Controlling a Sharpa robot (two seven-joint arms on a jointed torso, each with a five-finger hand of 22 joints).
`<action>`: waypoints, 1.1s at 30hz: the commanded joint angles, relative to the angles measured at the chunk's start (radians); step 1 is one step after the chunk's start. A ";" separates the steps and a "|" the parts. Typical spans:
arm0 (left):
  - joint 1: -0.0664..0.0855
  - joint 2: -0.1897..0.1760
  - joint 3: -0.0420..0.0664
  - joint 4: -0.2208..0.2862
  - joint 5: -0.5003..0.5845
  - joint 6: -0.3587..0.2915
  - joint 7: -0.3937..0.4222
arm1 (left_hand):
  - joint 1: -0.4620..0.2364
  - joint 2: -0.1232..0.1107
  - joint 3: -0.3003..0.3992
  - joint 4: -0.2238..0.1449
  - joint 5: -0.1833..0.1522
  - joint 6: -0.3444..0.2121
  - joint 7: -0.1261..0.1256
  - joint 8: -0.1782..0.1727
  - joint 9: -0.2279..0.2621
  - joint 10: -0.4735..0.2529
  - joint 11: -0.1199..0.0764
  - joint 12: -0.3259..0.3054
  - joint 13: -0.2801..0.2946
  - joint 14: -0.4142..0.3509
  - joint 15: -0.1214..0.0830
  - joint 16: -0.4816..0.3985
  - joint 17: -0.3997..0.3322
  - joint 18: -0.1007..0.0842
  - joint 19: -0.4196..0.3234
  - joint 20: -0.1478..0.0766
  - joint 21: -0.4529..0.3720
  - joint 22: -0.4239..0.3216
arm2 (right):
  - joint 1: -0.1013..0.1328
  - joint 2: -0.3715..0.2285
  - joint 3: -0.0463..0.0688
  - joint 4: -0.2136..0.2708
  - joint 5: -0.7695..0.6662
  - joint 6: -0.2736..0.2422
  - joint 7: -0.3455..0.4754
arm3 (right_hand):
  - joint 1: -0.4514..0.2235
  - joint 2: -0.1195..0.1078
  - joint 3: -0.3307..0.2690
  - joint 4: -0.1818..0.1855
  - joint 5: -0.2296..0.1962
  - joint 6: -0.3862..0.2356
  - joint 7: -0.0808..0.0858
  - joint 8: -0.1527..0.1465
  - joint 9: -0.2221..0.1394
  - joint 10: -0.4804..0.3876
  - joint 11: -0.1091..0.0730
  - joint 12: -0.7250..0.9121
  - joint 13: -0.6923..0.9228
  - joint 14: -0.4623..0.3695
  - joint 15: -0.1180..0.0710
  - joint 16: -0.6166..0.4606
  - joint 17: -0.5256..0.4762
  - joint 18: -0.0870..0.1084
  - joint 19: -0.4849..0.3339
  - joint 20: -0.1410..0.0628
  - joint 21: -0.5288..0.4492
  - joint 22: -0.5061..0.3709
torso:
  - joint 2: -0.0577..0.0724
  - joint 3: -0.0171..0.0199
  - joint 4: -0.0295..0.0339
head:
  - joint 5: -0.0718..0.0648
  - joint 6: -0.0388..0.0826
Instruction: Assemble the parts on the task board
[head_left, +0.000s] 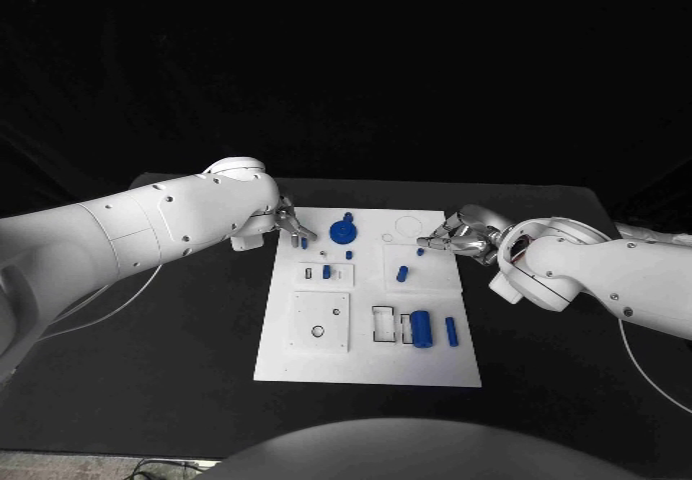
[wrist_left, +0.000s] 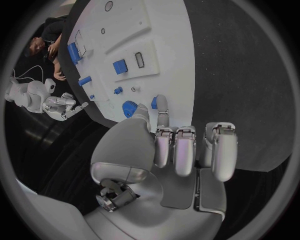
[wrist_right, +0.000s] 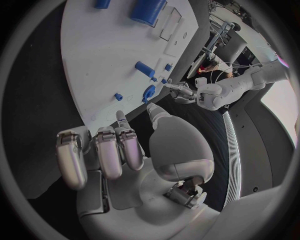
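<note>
The white task board (head_left: 368, 345) lies mid-table. On it are a round blue disc (head_left: 343, 232), a small blue block (head_left: 327, 271), a short blue peg (head_left: 402, 273), a thick blue cylinder (head_left: 421, 328) and a slim blue bar (head_left: 451, 332). My left hand (head_left: 290, 226) hovers at the board's far left corner. Between its thumb and forefinger sits a small blue part (wrist_left: 154, 102); its other fingers (wrist_left: 186, 150) are curled in. My right hand (head_left: 459, 238) reaches over the far right edge. Its thumb (wrist_right: 157, 114) and forefinger point at the board with nothing between them, the rest curled.
The board (wrist_left: 169, 55) has a raised square plate (head_left: 320, 322) with holes at its near left and an empty rectangular frame (head_left: 384, 323) beside the cylinder. Black table (head_left: 173, 340) surrounds the board on all sides.
</note>
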 joint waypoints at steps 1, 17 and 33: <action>-0.002 0.003 0.000 -0.001 0.006 0.027 -0.002 | 0.011 0.008 -0.004 -0.001 -0.006 -0.008 -0.001 0.006 0.003 0.106 -0.009 -0.004 0.261 0.106 -0.005 0.003 0.263 -0.008 0.103 0.001 0.002 0.263 | 0.000 0.000 0.000 0.002 -0.009 0.014 -0.001 | 0.006 0.006 -0.004 0.000 0.005 -0.001 0.005 0.004 0.001 0.104 0.009 0.004 0.263 0.104 0.009 0.004 0.263 -0.007 0.105 0.004 0.004 0.263 | 0.000 -0.0003 0.0005 | 0.001 -0.001; -0.007 0.013 0.000 -0.014 0.017 0.020 0.010 | 0.027 0.036 -0.005 -0.001 -0.006 -0.017 0.000 0.008 0.016 0.106 -0.009 -0.004 0.261 0.106 -0.001 0.003 0.263 -0.008 0.103 -0.004 0.002 0.263 | 0.000 0.000 0.000 0.003 -0.009 0.013 -0.001 | 0.006 0.006 -0.004 0.000 0.005 -0.001 0.005 0.004 0.001 0.104 0.009 0.004 0.263 0.104 0.009 0.004 0.263 -0.007 0.105 0.004 0.004 0.263 | 0.000 0.0002 -0.0006 | 0.026 -0.001; -0.008 0.022 0.000 -0.020 0.020 0.021 0.013 | 0.026 0.051 -0.011 0.000 -0.006 -0.025 0.002 0.007 0.023 0.106 -0.006 -0.004 0.261 0.106 0.004 0.003 0.263 -0.008 0.103 -0.008 0.002 0.263 | 0.000 0.001 0.000 0.003 -0.009 0.014 -0.002 | 0.006 0.006 -0.004 0.000 0.005 -0.001 0.005 0.004 0.001 0.104 0.009 0.004 0.263 0.104 0.009 0.004 0.263 -0.007 0.105 0.004 0.004 0.263 | 0.000 -0.0007 -0.0005 | 0.045 0.002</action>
